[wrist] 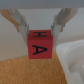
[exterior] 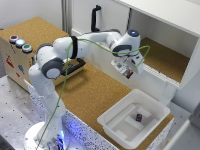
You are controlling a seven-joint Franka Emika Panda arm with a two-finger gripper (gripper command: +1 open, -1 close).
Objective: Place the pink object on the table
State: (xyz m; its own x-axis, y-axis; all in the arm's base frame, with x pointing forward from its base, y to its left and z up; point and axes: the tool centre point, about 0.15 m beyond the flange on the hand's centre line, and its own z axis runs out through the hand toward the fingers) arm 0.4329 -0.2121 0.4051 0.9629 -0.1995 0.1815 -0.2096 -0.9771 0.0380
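1. Wrist view first, since it's the clearest: the pink object (wrist: 39, 44) sits right between the two fingers (wrist: 18, 21), which press on its sides, so the gripper (wrist: 40, 31) is clamped on it. There's a black "A" on the face toward the camera and an "H" on the face above it.
2. Under the block in that same view is cork surface, with the white rim of the tub (wrist: 74, 60) just beside it.
3. Exterior view: the Panda arm (exterior: 75, 50) reaches out over the table (exterior: 92, 92), and the gripper (exterior: 129, 73) hangs in the air above the cork, near the far edge next to the white shelf (exterior: 165, 35). The pink block only shows as a tiny reddish speck at the fingertips (exterior: 129, 74), lifted clear of the tabletop.
4. The white tub (exterior: 134, 119) sits at the table's corner on the exterior view's right, near the front edge. A small dark block (exterior: 139, 117) lies inside it.
5. The box with coloured buttons (exterior: 20, 50) stands off the table's end on the exterior view's left, well apart from the gripper.
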